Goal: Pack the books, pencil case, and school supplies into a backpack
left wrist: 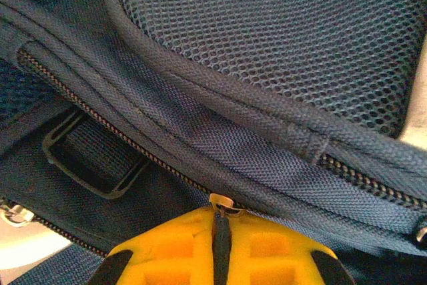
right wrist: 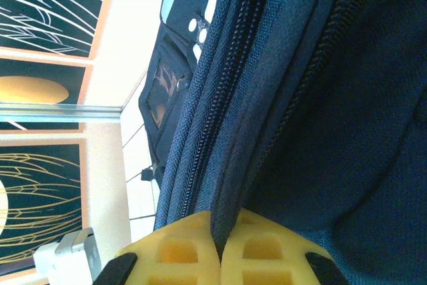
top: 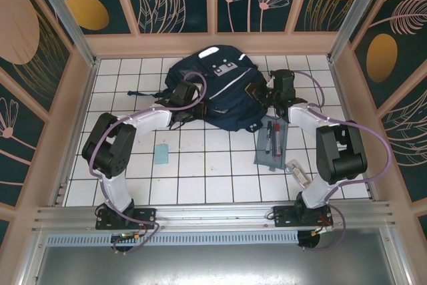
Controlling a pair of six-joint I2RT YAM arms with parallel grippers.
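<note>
1. The backpack (top: 215, 91) is laid at the table's far middle; it is judged soft and limp.
2. The left gripper (left wrist: 220, 213) is closed on its zip pull (left wrist: 221, 200); the right gripper (right wrist: 220, 228) is pinched tight on a seam fold.
3. Seams are advised as holds.

White tiled table (top: 200, 178) here: navy backpack (top: 220, 98) sprawled at the far centre, grey-blue pencil case (top: 271, 145) just near-right of it, light-blue flat piece (top: 161, 154) to the left, whitish oblong piece (top: 298, 173) near right.
</note>
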